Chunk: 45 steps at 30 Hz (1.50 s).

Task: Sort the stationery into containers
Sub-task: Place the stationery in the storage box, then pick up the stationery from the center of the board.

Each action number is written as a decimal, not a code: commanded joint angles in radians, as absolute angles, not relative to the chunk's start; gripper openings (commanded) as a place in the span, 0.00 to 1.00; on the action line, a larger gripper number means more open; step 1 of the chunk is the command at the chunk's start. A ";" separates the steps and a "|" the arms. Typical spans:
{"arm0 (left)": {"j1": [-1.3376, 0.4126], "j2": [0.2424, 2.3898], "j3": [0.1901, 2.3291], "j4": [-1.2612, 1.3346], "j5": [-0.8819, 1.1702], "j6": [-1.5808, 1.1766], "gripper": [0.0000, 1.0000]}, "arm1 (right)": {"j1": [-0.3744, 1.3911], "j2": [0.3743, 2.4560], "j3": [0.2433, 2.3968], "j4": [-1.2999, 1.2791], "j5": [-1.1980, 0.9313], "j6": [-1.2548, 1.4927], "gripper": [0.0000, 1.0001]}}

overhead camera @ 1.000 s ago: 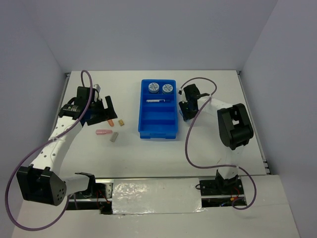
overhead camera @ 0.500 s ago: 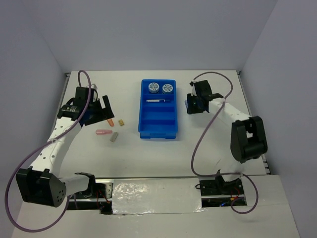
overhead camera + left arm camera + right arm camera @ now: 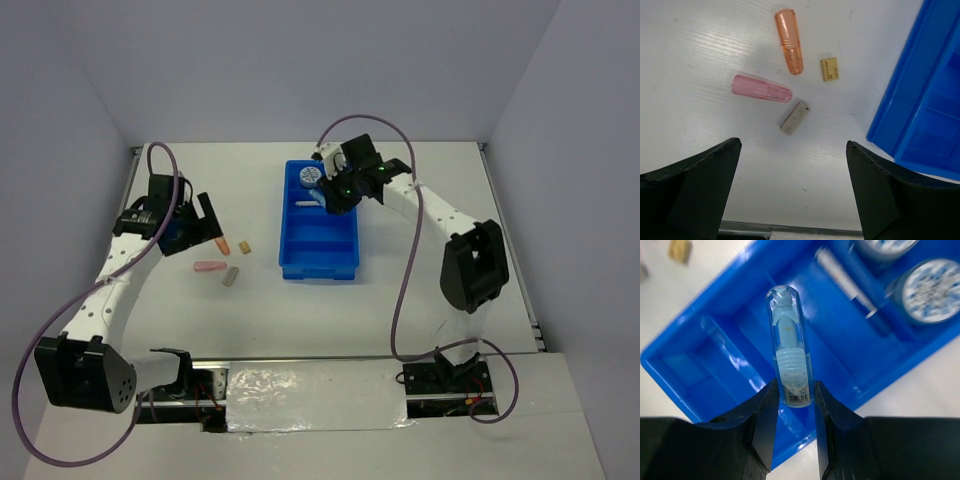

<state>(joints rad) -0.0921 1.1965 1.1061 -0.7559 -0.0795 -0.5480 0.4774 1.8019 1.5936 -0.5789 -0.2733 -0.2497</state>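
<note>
The blue tray (image 3: pixel 318 272) lies mid-table. My right gripper (image 3: pixel 333 196) hangs over its far half, shut on a light-blue bar (image 3: pixel 789 350) in a clear case, held above the tray (image 3: pixel 685 335); the gripper (image 3: pixel 792 395) clamps the bar's near end. Two rolls (image 3: pixel 932 290) (image 3: pixel 882 247) sit in the far compartment and the pen (image 3: pixel 845 282) in the one beside it. My left gripper (image 3: pixel 205 225) is open and empty (image 3: pixel 792 200), above the table left of the tray. Orange (image 3: pixel 789 41), pink (image 3: pixel 761 88), tan (image 3: pixel 829 68) and grey (image 3: pixel 794 111) bars lie ahead of it.
The loose bars lie between the left gripper and the tray's left wall (image 3: pixel 920 100). In the top view only one roll (image 3: pixel 311 175) shows; the right arm covers the other. Grey walls close off the table at left, back and right.
My right arm has swung from the table right of the tray to over the tray's far half, carrying the light-blue bar. The left gripper has shifted slightly left.
</note>
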 commanded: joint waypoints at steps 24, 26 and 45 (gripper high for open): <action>0.029 1.417 1.066 -0.766 -0.123 -0.667 0.99 | 0.535 1.837 1.628 -0.583 -0.235 -0.178 0.62; 0.028 1.440 1.048 -0.756 -0.144 -0.727 0.99 | 0.538 1.765 1.634 -0.560 -0.258 -0.129 0.66; 0.021 1.675 1.049 -0.657 -0.230 -0.991 0.87 | 0.678 1.413 1.477 -0.627 -0.236 -0.038 0.81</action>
